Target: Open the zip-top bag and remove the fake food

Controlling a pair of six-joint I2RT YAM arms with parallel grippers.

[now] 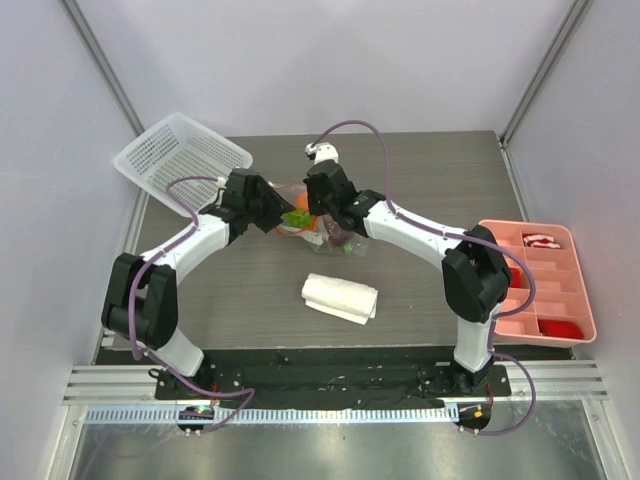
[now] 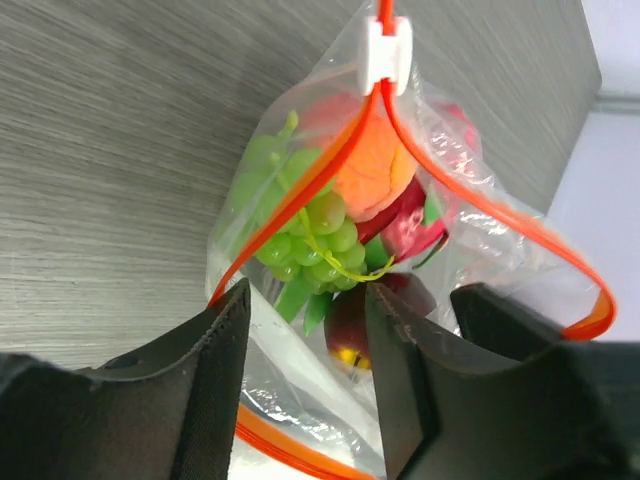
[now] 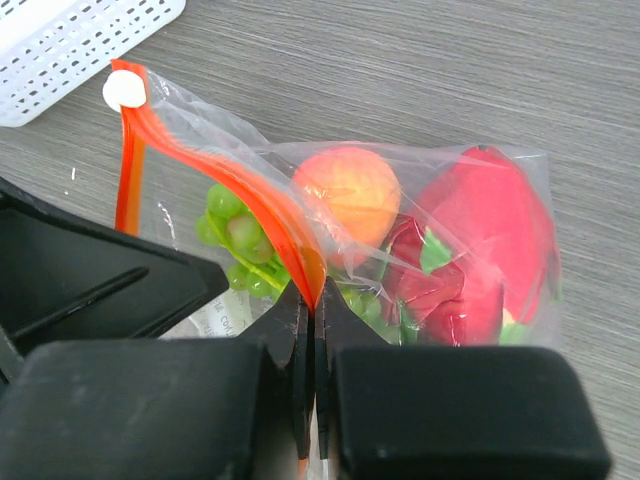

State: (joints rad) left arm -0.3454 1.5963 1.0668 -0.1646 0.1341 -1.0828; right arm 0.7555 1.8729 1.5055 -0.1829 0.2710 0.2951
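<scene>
Clear zip-top bag point(image 2: 480, 250) against a grey table point(image 2: 120, 130), its orange zipper strip parted in a V below a white slider point(image 2: 387, 50) at 12 o'clock. Inside sit green grapes point(image 2: 315, 235) and an orange fruit point(image 2: 375, 170). At 6 o'clock, the left gripper point(image 2: 307, 293), jaws apart.

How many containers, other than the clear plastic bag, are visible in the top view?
2. A white perforated plastic basket is at the far left corner; a pink divided plastic tray is at the right edge. No other seems hidden.

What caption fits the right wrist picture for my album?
The right gripper pinches the zip-top bag by its orange zipper strip, fake food inside.
</scene>
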